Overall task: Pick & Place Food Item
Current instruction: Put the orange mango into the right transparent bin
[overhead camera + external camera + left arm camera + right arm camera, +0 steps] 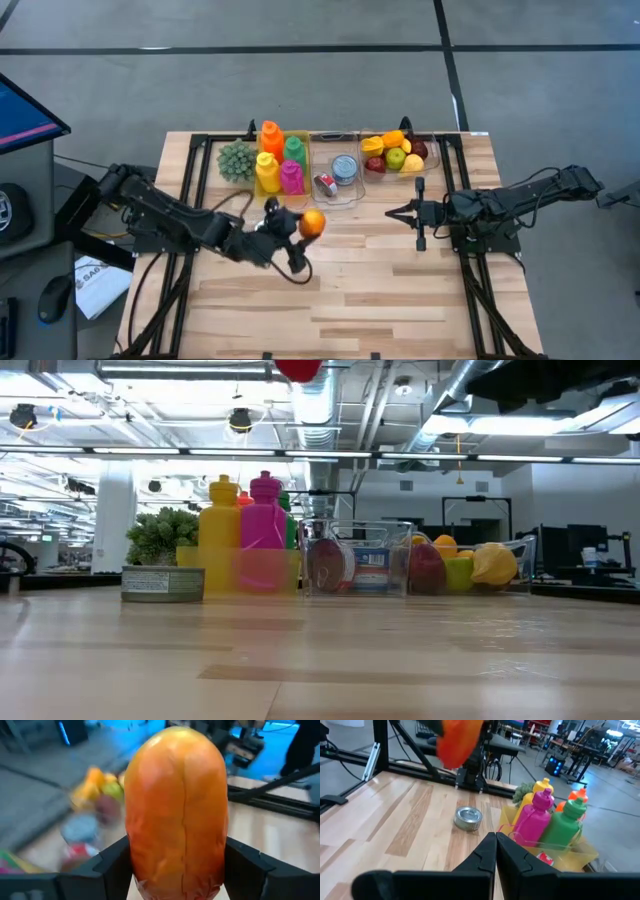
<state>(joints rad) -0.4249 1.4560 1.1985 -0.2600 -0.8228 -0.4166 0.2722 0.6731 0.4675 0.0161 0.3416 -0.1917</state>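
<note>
An orange-red fruit (pixel 175 805) fills the left wrist view, with my left gripper (pixel 308 228) shut on it above the middle of the table. In the low view the fruit (pixel 298 368) shows only at the top edge, high over the tabletop. The right wrist view has it as an orange blur (pixel 457 740). A small tin can (pixel 468 817) stands on its base on the wood below and beside the fruit. My right gripper (pixel 398 213) waits at the right, shut and holding nothing (pixel 496 842). My left gripper pinches the fruit between its two fingers (pixel 112 865), one on each of its opposite sides (pixel 220 845). The fingers come nearly level from the table's left side. The fruit is lifted clear of the table.
Along the far edge stand a yellow bin with coloured bottles (pixel 281 160), a clear bin with cans (pixel 338 172) and a clear bin of fruit (pixel 397 152). A green leafy item (pixel 237 160) lies left of the bottles. The near half of the table (pixel 350 300) is bare wood.
</note>
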